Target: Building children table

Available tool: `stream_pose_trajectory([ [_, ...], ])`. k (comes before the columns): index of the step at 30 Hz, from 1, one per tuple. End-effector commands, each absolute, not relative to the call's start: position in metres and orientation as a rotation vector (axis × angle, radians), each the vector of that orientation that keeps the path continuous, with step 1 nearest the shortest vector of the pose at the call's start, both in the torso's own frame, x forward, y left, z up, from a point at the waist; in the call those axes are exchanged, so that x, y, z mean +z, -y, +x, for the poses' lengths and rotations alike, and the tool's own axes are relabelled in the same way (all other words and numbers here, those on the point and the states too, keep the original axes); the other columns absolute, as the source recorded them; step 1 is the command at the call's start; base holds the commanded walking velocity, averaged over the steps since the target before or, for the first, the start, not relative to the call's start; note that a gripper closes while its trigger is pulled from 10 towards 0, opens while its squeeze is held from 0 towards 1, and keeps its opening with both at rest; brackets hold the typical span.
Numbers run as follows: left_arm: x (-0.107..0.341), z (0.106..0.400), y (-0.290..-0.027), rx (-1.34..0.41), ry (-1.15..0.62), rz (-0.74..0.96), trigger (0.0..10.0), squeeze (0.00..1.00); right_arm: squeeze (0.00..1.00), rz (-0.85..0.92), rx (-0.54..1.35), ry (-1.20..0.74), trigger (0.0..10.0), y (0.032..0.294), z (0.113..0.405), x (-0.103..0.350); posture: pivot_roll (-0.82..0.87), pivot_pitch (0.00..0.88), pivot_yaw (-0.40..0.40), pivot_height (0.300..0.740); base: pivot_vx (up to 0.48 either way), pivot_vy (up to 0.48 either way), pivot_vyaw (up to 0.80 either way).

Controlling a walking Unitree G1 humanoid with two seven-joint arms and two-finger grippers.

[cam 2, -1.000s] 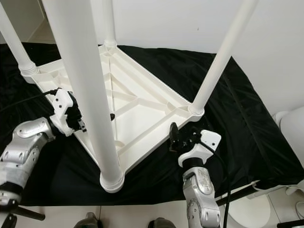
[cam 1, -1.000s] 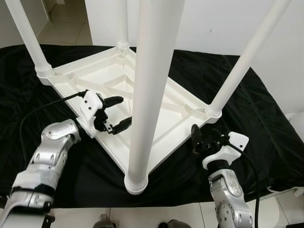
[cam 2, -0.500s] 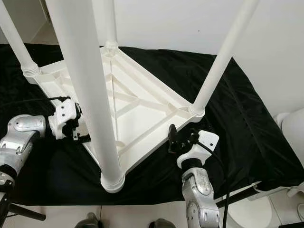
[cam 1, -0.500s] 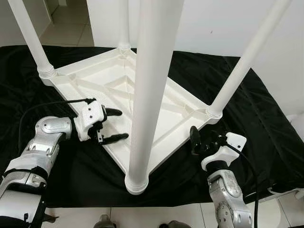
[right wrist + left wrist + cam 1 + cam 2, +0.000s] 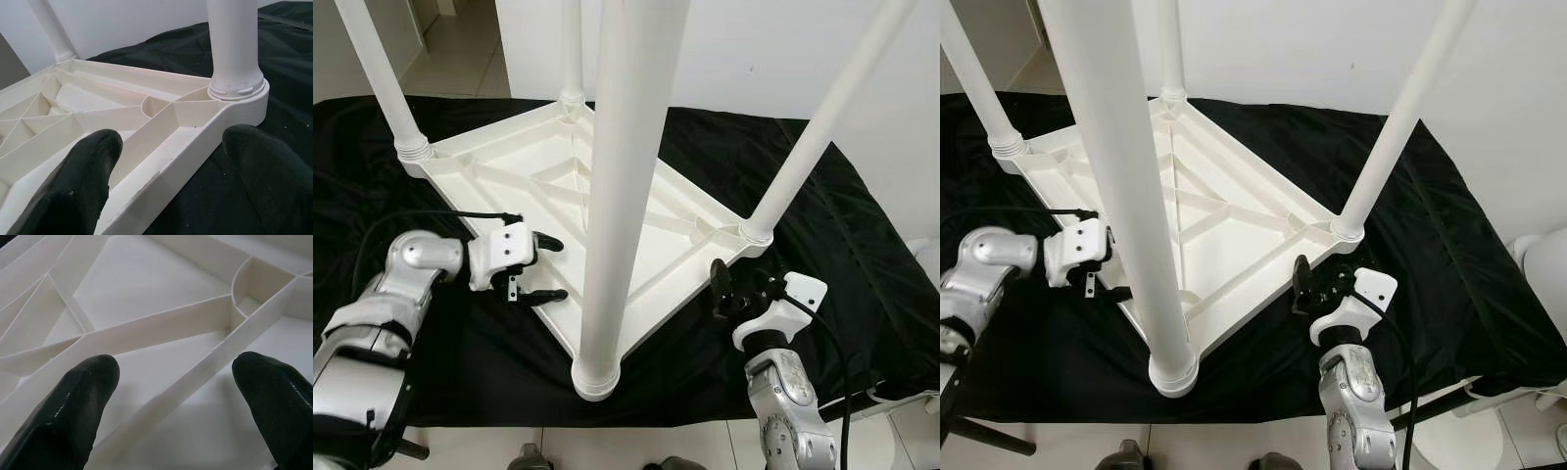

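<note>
A white plastic children's table (image 5: 533, 181) lies upside down on a black cloth, its four legs pointing up. The near leg (image 5: 619, 196) rises straight in front of me. My left gripper (image 5: 556, 269) is open at the table's front-left rim, both fingers over the ribbed underside (image 5: 146, 298). My right gripper (image 5: 736, 292) is open beside the right corner, close to the base of the right leg (image 5: 237, 83). Nothing is held between the fingers (image 5: 73, 181) of either gripper.
The black cloth (image 5: 842, 225) covers the raised work surface around the table. A white wall (image 5: 754, 49) stands behind, with tiled floor (image 5: 450, 49) at the back left. A white rounded object (image 5: 1542, 259) sits at the right edge. Cables run from both wrists.
My left gripper has come down and back from over the table's underside to its front-left rim, staying open. The right gripper has barely moved.
</note>
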State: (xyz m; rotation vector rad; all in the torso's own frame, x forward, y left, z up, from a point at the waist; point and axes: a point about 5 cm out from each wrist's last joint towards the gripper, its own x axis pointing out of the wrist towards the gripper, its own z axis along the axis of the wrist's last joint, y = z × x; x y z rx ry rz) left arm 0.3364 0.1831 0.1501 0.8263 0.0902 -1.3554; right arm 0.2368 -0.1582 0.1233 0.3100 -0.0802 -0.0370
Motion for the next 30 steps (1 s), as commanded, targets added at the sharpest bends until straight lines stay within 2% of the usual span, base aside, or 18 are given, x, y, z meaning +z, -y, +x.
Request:
stream_pose_trajectory([
  [1, 0.143, 0.337, -0.179, -1.355, -0.117, 0.886, 10.0, 0.0, 0.0, 0.305, -0.059, 0.083, 10.0, 0.162, 0.237, 0.124, 0.03, 0.006, -0.025, 0.74, 0.0, 0.0, 0.0],
  [11, 0.144, 0.345, -0.17, -1.359, -0.149, 0.964, 10.0, 0.0, 0.0, 0.294, -0.065, 0.09, 10.0, 0.164, 0.236, 0.126, 0.02, 0.024, -0.01, 0.74, 0.0, 0.0, 0.0],
  [17, 0.14, 0.351, -0.161, -1.329, -0.203, 0.972, 10.0, 0.0, 0.0, 0.263, -0.039, 0.074, 10.0, 0.155, 0.232, 0.124, 0.01, 0.036, -0.004, 0.74, 0.0, 0.0, 0.0],
  [27, 0.139, 0.354, -0.149, -1.358, -0.228, 0.982, 10.0, 0.0, 0.0, 0.263, -0.045, 0.072, 10.0, 0.155, 0.233, 0.124, 0.0, 0.049, -0.001, 0.74, 0.0, 0.0, 0.0],
  [28, 0.14, 0.354, -0.148, -1.37, -0.235, 0.976, 4.9, 0.0, 0.0, 0.262, -0.049, 0.071, 10.0, 0.156, 0.233, 0.124, -0.01, 0.05, 0.002, 0.74, 0.0, 0.0, 0.0],
  [29, 0.14, 0.354, -0.148, -1.37, -0.235, 0.976, 4.9, 0.0, 0.0, 0.262, -0.049, 0.071, 10.0, 0.156, 0.233, 0.124, -0.01, 0.05, 0.002, 0.74, 0.0, 0.0, 0.0],
  [30, 0.14, 0.354, -0.147, -1.378, -0.239, 0.973, 1.8, 0.0, 0.0, 0.261, -0.051, 0.071, 10.0, 0.157, 0.233, 0.124, -0.01, 0.05, 0.002, 0.74, 0.0, 0.0, 0.0],
])
